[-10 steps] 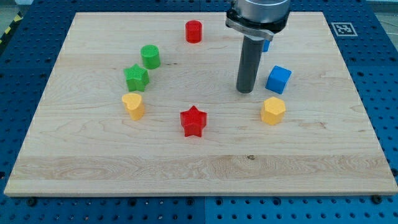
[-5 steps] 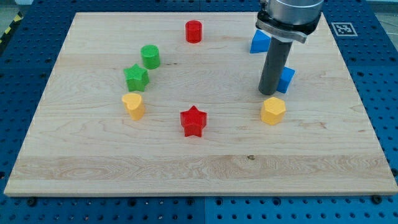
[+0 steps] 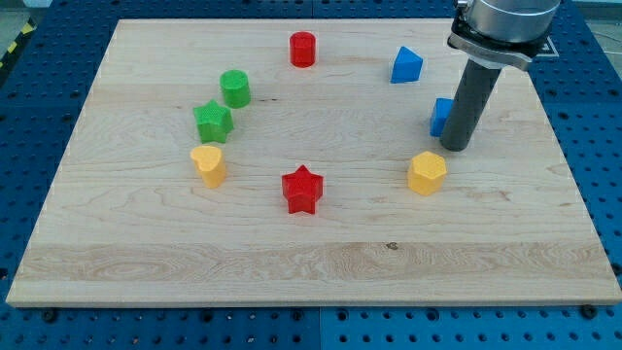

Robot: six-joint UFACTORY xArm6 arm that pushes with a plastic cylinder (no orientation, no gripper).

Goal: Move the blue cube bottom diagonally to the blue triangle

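The blue cube (image 3: 440,117) sits at the view's right, mostly hidden behind my rod. The blue triangle (image 3: 406,65) lies above and to the left of it, near the view's top. My tip (image 3: 454,146) rests on the board just in front of and slightly right of the blue cube, close to or touching it. The yellow hexagon block (image 3: 427,173) lies just below and left of the tip.
A red cylinder (image 3: 303,49) is at the top centre. A green cylinder (image 3: 234,88), a green star (image 3: 213,122) and a yellow heart-like block (image 3: 208,164) cluster at the left. A red star (image 3: 302,189) is at the centre. The wooden board (image 3: 311,262) rests on a blue perforated table.
My rod has moved steadily to the view's right, from left of the blue cube to in front of and right of it. The blue cube has barely moved.
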